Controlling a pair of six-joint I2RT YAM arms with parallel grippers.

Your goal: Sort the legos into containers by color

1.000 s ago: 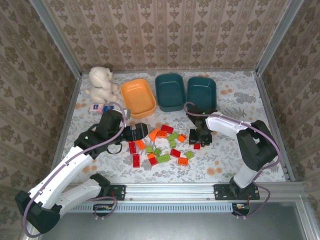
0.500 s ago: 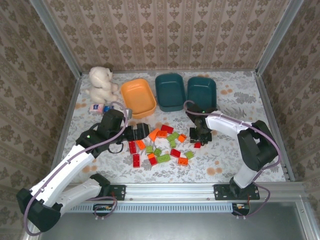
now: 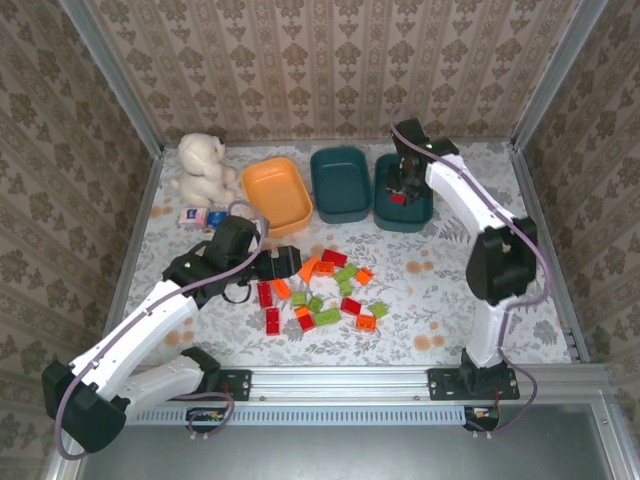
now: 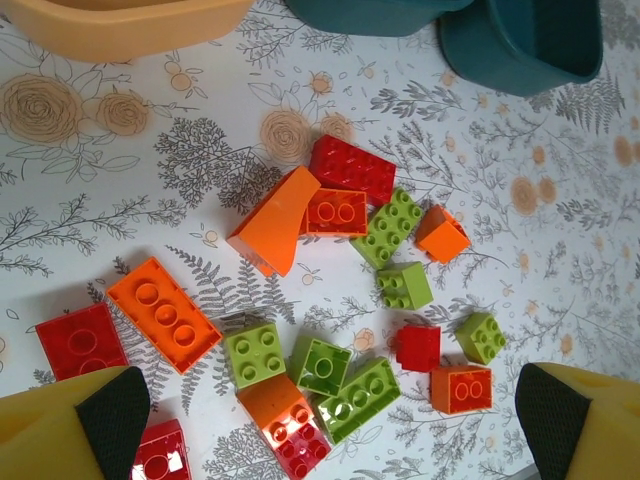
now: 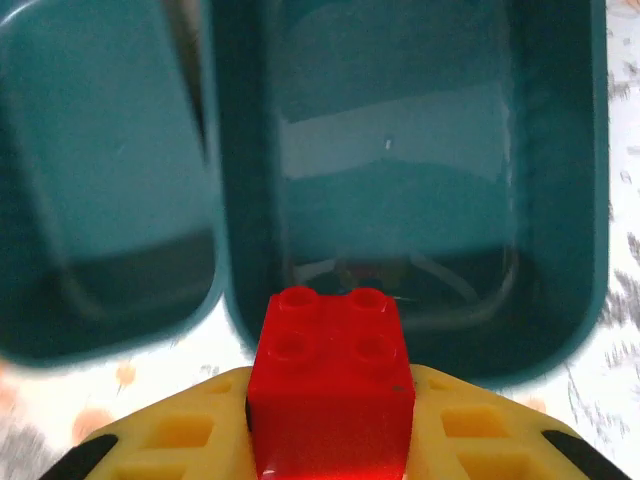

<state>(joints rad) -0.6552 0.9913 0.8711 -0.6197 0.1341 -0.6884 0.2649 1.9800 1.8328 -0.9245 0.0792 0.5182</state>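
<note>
The red brick [image 5: 332,385] was clamped between the yellow fingers of the right gripper [image 3: 403,190], studs up, hanging over the right-hand teal tub [image 3: 425,214]. The pads pressed on its two flat side walls below the four studs. I judged it light, hard and rigid, so nothing about it would crush or bend, but the plastic was smooth and glossy. A grip on the plain opposite faces, squared to them, looked safer than one across a corner or over the studs. A drop into the tub should not harm it, though so light a piece might bounce. Below the brick the right wrist view showed the tub's dark floor with nothing between the two; the only thing near was the shared border with the middle teal tub [image 3: 338,190], whose wall stood just beside it. The orange tub [image 3: 277,195] sat further left, next to the teal pair. The left gripper [image 4: 330,405] hung with its jaws spread wide and gripping nothing, above the loose legos [image 3: 325,290] on the table [image 3: 450,290]. These red, orange and green bricks were packed close, several touching — an orange wedge leaned on a small orange brick, and green ones crowded a red one — so neighbours would likely block the fingers. A white plush toy [image 3: 203,168] and a small blue-and-white box [image 3: 193,215] lay well apart from the pile.
</note>
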